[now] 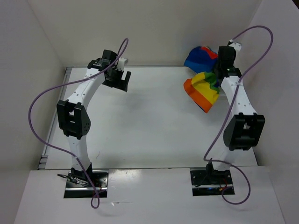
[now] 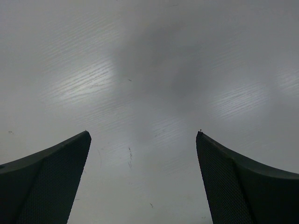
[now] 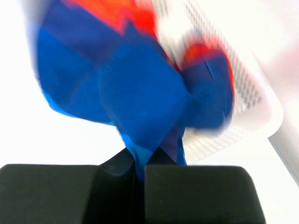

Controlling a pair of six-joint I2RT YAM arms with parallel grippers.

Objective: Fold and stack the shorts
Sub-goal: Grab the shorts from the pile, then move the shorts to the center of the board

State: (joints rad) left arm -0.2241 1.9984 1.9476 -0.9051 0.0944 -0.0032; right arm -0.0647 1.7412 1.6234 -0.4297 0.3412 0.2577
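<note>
The rainbow-striped shorts [image 1: 203, 89] hang bunched at the far right of the table [image 1: 154, 121], orange and yellow stripes lowest, a blue and red part [image 1: 200, 58] behind. My right gripper [image 1: 219, 73] is shut on them. The right wrist view shows its black jaws [image 3: 140, 156] pinching a fold of blue cloth [image 3: 135, 88]; that view is blurred. At the far left, above the bare table top, my left gripper [image 1: 122, 80] stands wide open. The left wrist view shows only the grey table surface between its fingers [image 2: 143, 135].
A white plastic mesh basket [image 3: 243, 88] lies right behind the shorts in the right wrist view. White walls close the table on the left, back and right. Purple cables loop from both arms.
</note>
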